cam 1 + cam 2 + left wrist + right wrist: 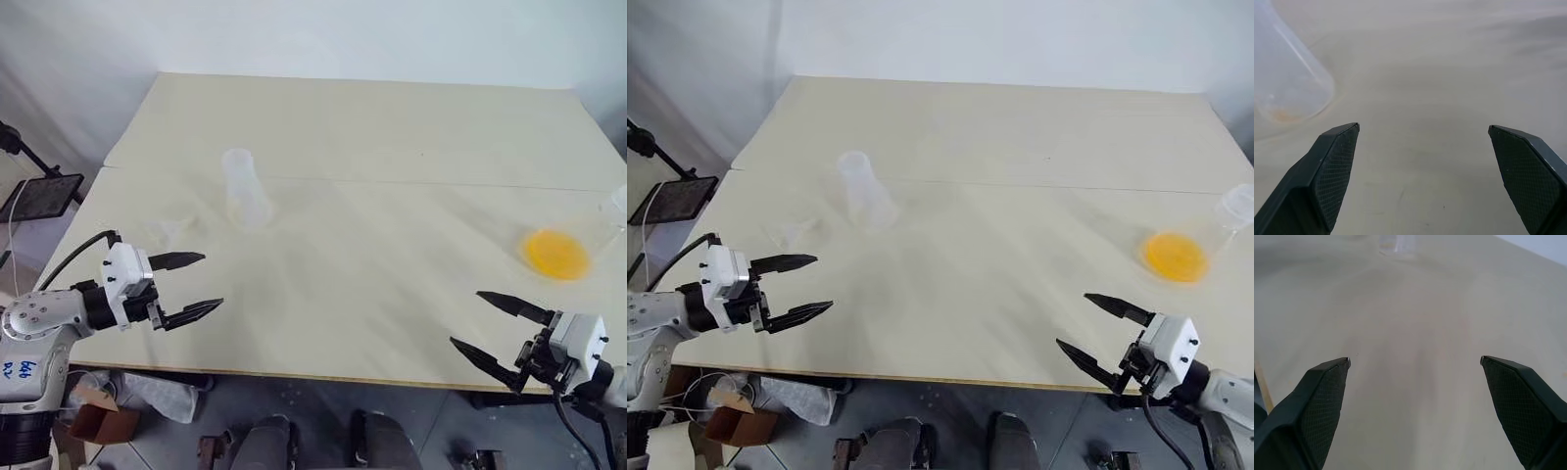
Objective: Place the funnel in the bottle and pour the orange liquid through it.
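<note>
While faint against the pale worktop (pixel 392 127), funnel (pixel 176 227) lying near the left edge, just beside upright whitish bottle (pixel 242 189); orange liquid (pixel 555 254) pooled in a clear vessel far right. Left pincer (pixel 196 284) and right pincer (pixel 490 323) both spread wide, empty.

My left gripper (pixel 201 283) has two slim black tapered fingers on a white boxy housing with small dark screws; behind it sits a black wrist collar, then a silver-grey forearm shell with red dots and blue handwritten marks. A black cable loops off the wrist. My right gripper (pixel 490 325) matches: black pointed fingers, white block, black cable trailing. Up close, the finger pads (pixel 1337 171) show fine cross-hatched texture.
</note>
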Tool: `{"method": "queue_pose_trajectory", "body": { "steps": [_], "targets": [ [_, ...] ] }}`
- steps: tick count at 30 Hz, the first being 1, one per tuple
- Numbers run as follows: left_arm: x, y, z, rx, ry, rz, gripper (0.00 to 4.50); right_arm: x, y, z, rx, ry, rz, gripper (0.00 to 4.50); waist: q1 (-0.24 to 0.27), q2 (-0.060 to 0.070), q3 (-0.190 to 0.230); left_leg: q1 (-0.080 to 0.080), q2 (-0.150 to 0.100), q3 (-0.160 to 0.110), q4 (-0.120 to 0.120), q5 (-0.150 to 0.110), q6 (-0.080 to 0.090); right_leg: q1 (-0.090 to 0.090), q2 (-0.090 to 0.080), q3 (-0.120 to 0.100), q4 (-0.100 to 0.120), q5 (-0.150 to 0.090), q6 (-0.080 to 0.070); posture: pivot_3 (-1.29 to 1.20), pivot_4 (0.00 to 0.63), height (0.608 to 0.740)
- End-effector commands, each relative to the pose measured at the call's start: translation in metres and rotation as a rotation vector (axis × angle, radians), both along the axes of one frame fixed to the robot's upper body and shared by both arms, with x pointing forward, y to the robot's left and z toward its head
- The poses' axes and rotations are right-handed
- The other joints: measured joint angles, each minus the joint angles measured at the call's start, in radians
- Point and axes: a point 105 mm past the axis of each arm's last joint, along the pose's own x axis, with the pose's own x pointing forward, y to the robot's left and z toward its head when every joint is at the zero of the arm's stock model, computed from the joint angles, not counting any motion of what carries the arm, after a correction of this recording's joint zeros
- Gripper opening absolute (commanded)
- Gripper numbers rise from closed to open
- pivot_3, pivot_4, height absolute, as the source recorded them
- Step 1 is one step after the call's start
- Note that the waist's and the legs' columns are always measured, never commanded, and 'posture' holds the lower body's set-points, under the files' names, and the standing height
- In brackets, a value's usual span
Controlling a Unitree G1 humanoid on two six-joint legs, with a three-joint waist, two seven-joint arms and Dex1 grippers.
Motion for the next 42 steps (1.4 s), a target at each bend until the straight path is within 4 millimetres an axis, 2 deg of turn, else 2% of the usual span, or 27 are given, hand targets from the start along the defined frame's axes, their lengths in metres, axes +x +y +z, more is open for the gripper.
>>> {"method": "queue_pose_trajectory", "body": {
  "steps": [1,8,12,17,21,23,25,30,32,36,40,42],
  "targets": [
    [0.003,-0.001,0.007,-0.017,-0.028,-0.001,4.49,0.003,0.003,0.011,0.006,-0.057,-0.011,4.50,0.000,0.000,0.000,0.000,0.000,0.000,0.000,0.000,0.000,0.000,0.000,0.000,0.000,0.000,0.000,0.00,0.150,0.740],
    [0.004,0.007,0.003,-0.058,-0.039,0.088,4.49,0.011,0.016,0.017,0.046,-0.066,0.022,4.50,-0.001,0.000,0.000,0.000,0.000,0.000,0.000,0.000,0.000,0.000,0.000,0.000,0.000,0.000,0.000,0.00,0.150,0.740],
    [0.007,0.042,-0.002,-0.152,-0.076,0.313,4.49,0.021,0.031,0.032,0.201,-0.064,0.026,4.50,-0.004,0.000,0.000,0.000,0.001,0.000,0.000,0.000,0.000,0.000,0.000,0.000,0.000,0.000,0.000,0.00,0.150,0.740],
    [-0.007,0.076,-0.005,-0.235,-0.114,0.535,4.49,0.035,0.056,0.043,0.251,-0.110,0.074,4.50,-0.006,-0.001,0.000,-0.001,0.002,0.000,0.000,0.000,-0.001,-0.002,0.000,0.000,0.001,0.000,0.000,0.00,0.150,0.740],
    [-0.019,0.083,-0.018,-0.252,-0.104,0.597,4.49,0.042,0.065,0.047,0.268,-0.128,0.086,4.50,0.002,-0.001,0.000,-0.001,0.001,-0.001,0.000,0.000,-0.001,-0.002,-0.001,0.000,0.001,0.000,0.000,0.00,0.150,0.740],
    [-0.019,0.076,-0.019,-0.270,-0.083,0.577,4.49,0.044,0.065,0.046,0.267,-0.128,0.082,4.50,0.006,-0.001,-0.001,-0.002,0.000,-0.001,0.000,0.000,-0.001,-0.002,-0.001,-0.001,0.001,0.000,0.000,0.00,0.150,0.740],
    [-0.013,0.063,-0.013,-0.301,-0.078,0.535,4.49,0.045,0.064,0.044,0.262,-0.126,0.072,4.50,0.006,-0.003,-0.001,-0.002,0.000,-0.002,0.000,0.000,0.000,-0.002,-0.001,-0.001,0.001,0.000,0.000,0.00,0.150,0.740],
    [0.026,0.009,0.024,-0.337,-0.119,0.357,4.49,0.045,0.059,0.038,0.244,-0.115,0.051,4.50,0.006,-0.003,-0.001,-0.002,0.000,-0.002,0.002,0.000,0.000,-0.001,-0.001,-0.001,0.002,0.000,0.000,0.00,0.150,0.740],
    [0.044,-0.005,0.034,-0.329,-0.147,0.326,4.49,0.045,0.059,0.038,0.245,-0.118,0.044,4.50,0.002,-0.003,-0.002,-0.002,-0.001,-0.002,0.002,0.000,0.000,-0.001,0.001,-0.001,0.003,0.000,0.000,0.00,0.150,0.740],
    [0.077,-0.010,0.039,-0.317,-0.155,0.361,4.49,0.044,0.061,0.037,0.247,-0.119,0.041,4.50,-0.011,-0.003,-0.002,-0.001,-0.003,0.003,0.001,0.000,0.000,-0.006,0.004,-0.003,0.010,0.000,0.000,0.00,0.150,0.740],
    [0.123,-0.023,0.050,-0.332,-0.187,0.455,4.49,0.044,0.066,0.040,0.264,-0.132,0.036,4.50,0.000,-0.004,-0.001,-0.002,-0.002,0.004,0.004,0.000,0.000,-0.006,0.006,-0.006,0.010,0.000,0.000,0.00,0.150,0.740],
    [0.131,-0.026,0.052,-0.334,-0.207,0.471,4.49,0.045,0.068,0.041,0.271,-0.137,0.031,4.50,0.002,-0.004,-0.001,-0.003,-0.002,0.004,0.005,0.000,0.001,-0.005,0.005,-0.006,0.010,0.000,0.000,0.00,0.150,0.740]
  ]
}}
